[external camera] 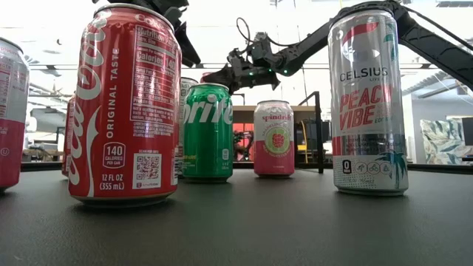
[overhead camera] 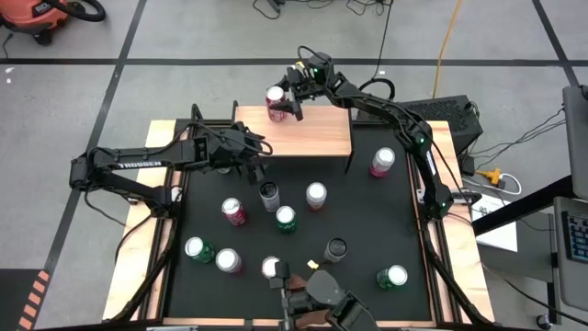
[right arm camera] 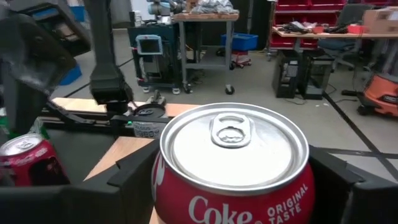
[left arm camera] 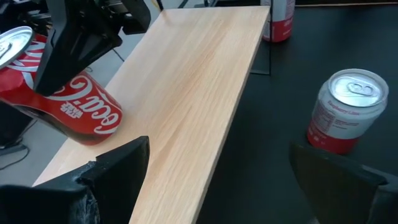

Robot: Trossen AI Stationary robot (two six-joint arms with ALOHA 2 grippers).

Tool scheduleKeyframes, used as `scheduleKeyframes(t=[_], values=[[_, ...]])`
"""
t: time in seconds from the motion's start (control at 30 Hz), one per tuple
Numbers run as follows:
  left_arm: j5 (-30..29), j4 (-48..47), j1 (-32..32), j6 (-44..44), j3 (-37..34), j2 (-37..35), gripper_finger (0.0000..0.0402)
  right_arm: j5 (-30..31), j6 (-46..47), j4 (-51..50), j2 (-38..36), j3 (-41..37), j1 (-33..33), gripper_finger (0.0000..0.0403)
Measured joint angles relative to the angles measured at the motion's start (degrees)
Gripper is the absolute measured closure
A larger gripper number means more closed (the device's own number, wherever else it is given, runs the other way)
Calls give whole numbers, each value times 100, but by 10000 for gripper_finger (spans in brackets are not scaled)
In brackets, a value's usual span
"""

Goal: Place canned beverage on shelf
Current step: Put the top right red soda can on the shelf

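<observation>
The shelf [overhead camera: 312,138] is a light wood platform at the far end of the black mat [overhead camera: 367,230]. A red Coke can [overhead camera: 275,99] is over the shelf's far left corner, with my right gripper [overhead camera: 292,99] shut on it. In the left wrist view the Coke can [left arm camera: 74,106] is tilted above the wood top [left arm camera: 199,87]. My left gripper [left arm camera: 224,180] is open at the shelf's near left corner [overhead camera: 259,152], with nothing between its fingers. My right gripper pinches the Coke can's side wall [right arm camera: 186,199] just below the top rim, one finger [right arm camera: 134,171] on each side. The fingers come about level from the table's right. The can is tilted, its top [right arm camera: 233,146] leaning toward the gripper. I cannot tell whether its lower edge [left arm camera: 102,134] touches the shelf.
Several cans stand on the mat: a grey one [overhead camera: 268,193], a white-topped one [overhead camera: 316,194], a green one [overhead camera: 286,218], a pink one [overhead camera: 382,161] right of the shelf, and others along the near edge. A red-and-white can [left arm camera: 345,112] stands close to my left gripper.
</observation>
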Motion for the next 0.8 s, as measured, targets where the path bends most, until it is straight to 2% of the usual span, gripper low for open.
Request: scheduleKeyframes(t=[0.27, 0.8], values=[[36, 0, 0, -4, -1, 0, 20, 3, 64, 12, 0, 0, -13, 85], [36, 3, 0, -116, 1, 0, 20, -59, 288, -141, -143, 0, -151, 80]])
